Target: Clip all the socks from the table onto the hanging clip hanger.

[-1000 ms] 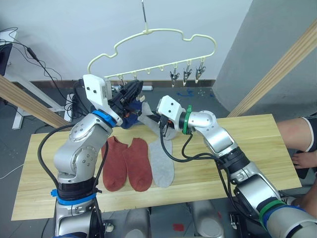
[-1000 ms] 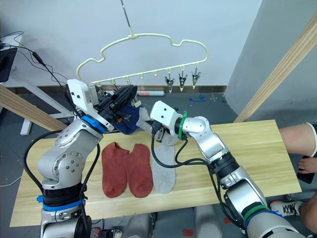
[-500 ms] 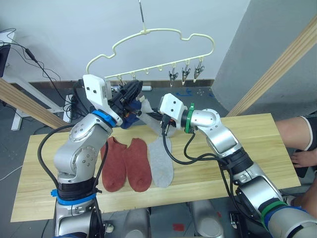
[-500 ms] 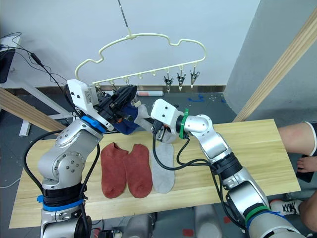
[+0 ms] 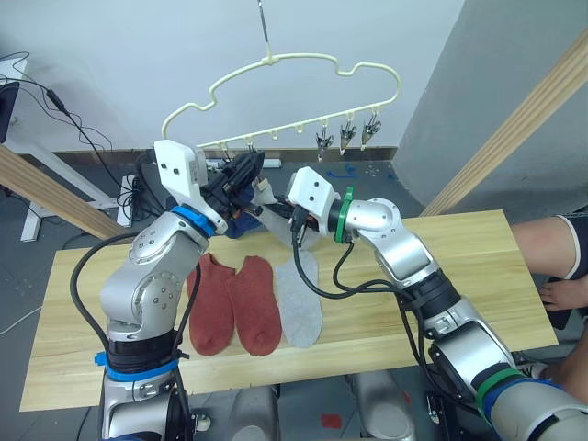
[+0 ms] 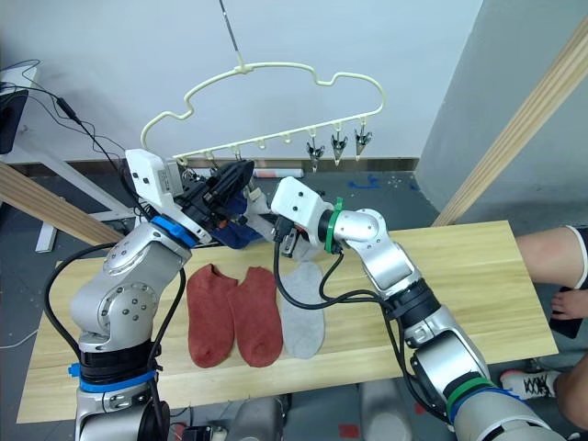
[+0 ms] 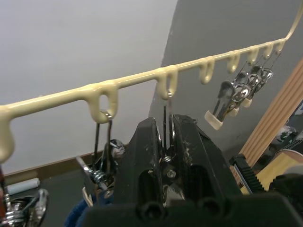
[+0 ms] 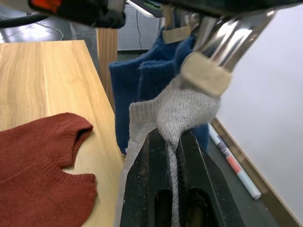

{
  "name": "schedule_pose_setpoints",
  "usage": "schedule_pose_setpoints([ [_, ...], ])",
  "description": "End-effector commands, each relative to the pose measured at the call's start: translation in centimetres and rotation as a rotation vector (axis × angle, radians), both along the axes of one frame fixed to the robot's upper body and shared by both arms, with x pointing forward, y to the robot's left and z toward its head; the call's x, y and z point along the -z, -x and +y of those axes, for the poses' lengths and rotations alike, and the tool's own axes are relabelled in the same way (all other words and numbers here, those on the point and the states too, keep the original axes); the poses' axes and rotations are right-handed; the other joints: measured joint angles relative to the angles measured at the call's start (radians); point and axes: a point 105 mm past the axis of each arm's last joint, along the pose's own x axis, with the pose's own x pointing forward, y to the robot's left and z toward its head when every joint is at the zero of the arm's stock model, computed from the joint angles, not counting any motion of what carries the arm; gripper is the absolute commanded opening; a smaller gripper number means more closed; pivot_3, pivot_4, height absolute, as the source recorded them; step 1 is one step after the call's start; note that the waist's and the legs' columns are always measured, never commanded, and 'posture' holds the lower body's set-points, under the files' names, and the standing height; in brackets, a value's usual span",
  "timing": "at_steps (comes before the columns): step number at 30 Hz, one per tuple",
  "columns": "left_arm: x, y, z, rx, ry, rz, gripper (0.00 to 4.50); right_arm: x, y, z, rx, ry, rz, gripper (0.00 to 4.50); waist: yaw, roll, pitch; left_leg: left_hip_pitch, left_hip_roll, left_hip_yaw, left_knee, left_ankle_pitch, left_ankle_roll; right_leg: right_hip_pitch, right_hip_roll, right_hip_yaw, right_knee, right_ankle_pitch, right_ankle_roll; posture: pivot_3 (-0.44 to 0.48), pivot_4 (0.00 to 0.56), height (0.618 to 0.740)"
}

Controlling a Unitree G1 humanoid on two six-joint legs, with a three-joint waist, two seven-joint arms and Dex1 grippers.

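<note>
Hanger [image 5: 303, 66]: cream wire, wavy top, hung by a metal hook above the far edge of the table [image 5: 478, 266]; three bare clips [image 5: 346, 135] dangling at its right end.

Left gripper [image 7: 164, 142]: raised to the hanger's lower bar, fingers clenched on the wire of the third clip [image 7: 166, 158] from the left end, seen in the left wrist view; gripper just beside the raised grey sock.

Right gripper [image 8: 171, 163]: just beside the left gripper, fingers pinched on the raised grey sock [image 8: 182, 111], the knit running down between them.

Raised grey sock: cuff end lifted off the table, right at the mouth of a clip with cream pads [image 8: 204, 75]; whether those pads bite the fabric cannot be told.

Blue socks [image 8: 142, 90]: hanging directly behind the raised grey sock, below the left end of the hanger, touching it or nearly so.

Second grey sock [image 5: 299, 296]: flat on the table, below the right gripper, apart from it.

Red socks [image 5: 235, 301]: two side by side, flat on the table, the right one touching the flat grey sock; well below both grippers.
</note>
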Motion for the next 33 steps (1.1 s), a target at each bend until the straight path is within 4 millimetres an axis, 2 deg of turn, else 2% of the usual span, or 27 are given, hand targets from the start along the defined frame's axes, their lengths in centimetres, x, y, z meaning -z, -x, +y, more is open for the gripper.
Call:
schedule_pose_setpoints([
  [1, -0.5, 0.6, -0.1, 0.006, 0.009, -0.025, 0.17, -2.5, 1.0, 0.7, -0.045, -0.059, -0.069, 0.00, 0.000, 0.000, 0.000, 0.000, 0.000, 0.000, 0.000, 0.000, 0.000, 0.000, 0.000, 0.000, 0.000, 0.000, 0.000, -0.105, 0.356, 0.740],
  [10, 0.1, 1.0, -0.6, 0.042, 0.031, 0.023, 0.17, -3.2, 1.3, 1.1, -0.056, -0.084, -0.079, 0.00, 0.000, 0.000, 0.000, 0.000, 0.000, 0.000, 0.000, 0.000, 0.000, 0.000, 0.000, 0.000, 0.000, 0.000, 0.000, -0.103, 0.353, 0.740],
  [12, 0.1, 1.0, -0.5, 0.039, 0.039, 0.027, 0.91, -3.3, 1.2, 1.2, -0.054, -0.088, -0.080, 0.00, -0.001, 0.000, 0.000, 0.000, 0.000, 0.000, 0.000, 0.000, 0.000, 0.000, 0.000, 0.000, 0.000, 0.000, 0.000, -0.104, 0.353, 0.740],
  [19, 0.6, 1.7, -0.2, 0.084, 0.064, 0.092, 2.93, -3.1, 1.3, 1.3, -0.055, -0.086, -0.077, 0.00, -0.001, 0.000, 0.000, 0.000, 0.000, 0.000, 0.000, 0.000, 0.000, 0.000, 0.000, 0.000, 0.000, 0.000, 0.000, -0.106, 0.353, 0.740],
  [30, 0.8, 3.3, 0.6, 0.139, -0.001, 0.126, 2.93, -2.8, 0.6, 1.1, -0.020, -0.093, -0.056, 0.00, 0.000, 0.000, 0.000, 0.000, 0.000, 0.000, -0.001, 0.000, 0.000, -0.001, 0.000, 0.000, 0.000, 0.000, 0.000, -0.093, 0.355, 0.740],
  [31, 0.8, 3.4, 0.6, 0.140, -0.010, 0.123, 2.97, -2.6, 0.6, 1.0, -0.020, -0.088, -0.051, 0.55, 0.000, 0.000, 0.000, 0.000, 0.000, 0.000, -0.001, 0.000, 0.000, -0.001, 0.000, 0.000, 0.000, 0.000, 0.000, -0.094, 0.355, 0.740],
  [33, 0.7, 3.4, 0.5, 0.139, -0.016, 0.120, 2.97, -2.5, 0.6, 0.9, -0.015, -0.080, -0.046, 1.16, 0.000, 0.000, 0.000, 0.000, 0.000, 0.000, 0.000, 0.000, 0.000, -0.001, 0.000, 0.000, 0.000, 0.000, 0.000, -0.095, 0.355, 0.740],
])
